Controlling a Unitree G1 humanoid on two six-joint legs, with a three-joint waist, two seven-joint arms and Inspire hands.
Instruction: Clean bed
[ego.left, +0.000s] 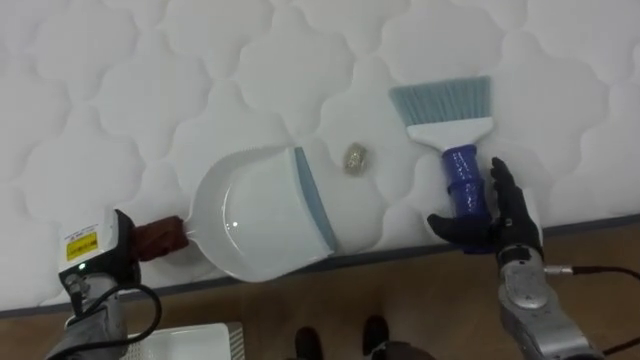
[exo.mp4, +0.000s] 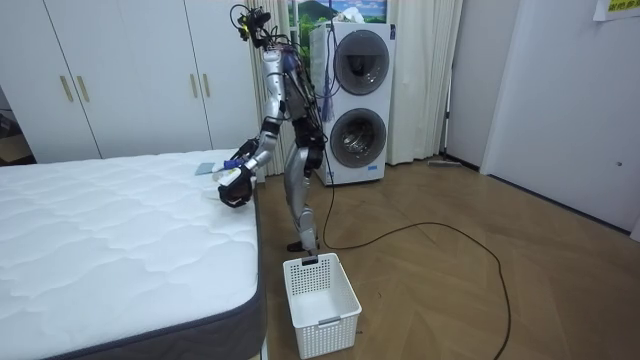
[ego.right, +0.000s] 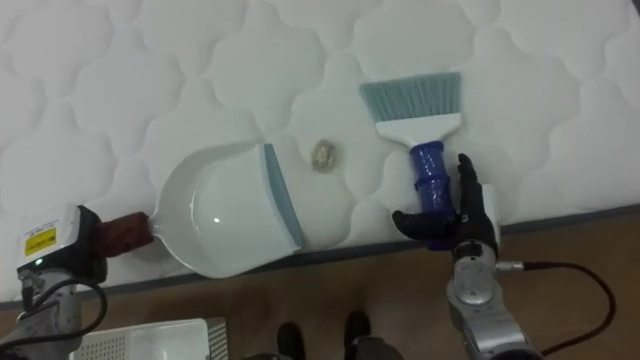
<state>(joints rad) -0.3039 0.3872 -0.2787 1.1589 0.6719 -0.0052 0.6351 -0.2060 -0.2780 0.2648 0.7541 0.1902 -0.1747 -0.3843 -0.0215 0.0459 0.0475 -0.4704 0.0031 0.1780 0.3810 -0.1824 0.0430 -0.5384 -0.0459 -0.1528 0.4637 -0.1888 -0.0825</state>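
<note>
Both hands sit at the near edge of the white quilted mattress (ego.left: 150, 80) of the bed. The left hand (ego.left: 100, 250), at the lower left of the eye views, has its fingers closed on the reddish-brown handle (ego.left: 160, 235) of a white plastic dustpan (ego.left: 255, 220). The pan lies flat on the mattress, its rounded back reaching over the dark bed edge and its grey-blue lip (ego.left: 315, 200) turned toward the robot's right.

Just beyond that lip, apart from it, a small crumpled beige scrap (ego.left: 355, 157) lies on the quilting. It is between the dustpan and a hand brush with pale blue bristles and a white head (ego.left: 447, 115). The brush lies on the mattress with its bristles pointing away from the robot.

The right hand (ego.left: 510, 225) is at the near end of the brush's ribbed blue handle (ego.left: 462, 180). Its fingers (ego.left: 515, 200) are held straight along the handle's right side and its thumb is spread out across the handle just above its near end, so the hand is open rather than wrapped round it.

In the room view the robot stands upright on the wooden floor (exo.mp4: 450, 290) beside the bed, with its arms reaching down to the mattress. A white slatted plastic basket (exo.mp4: 325, 310) stands on the floor near its feet.
</note>
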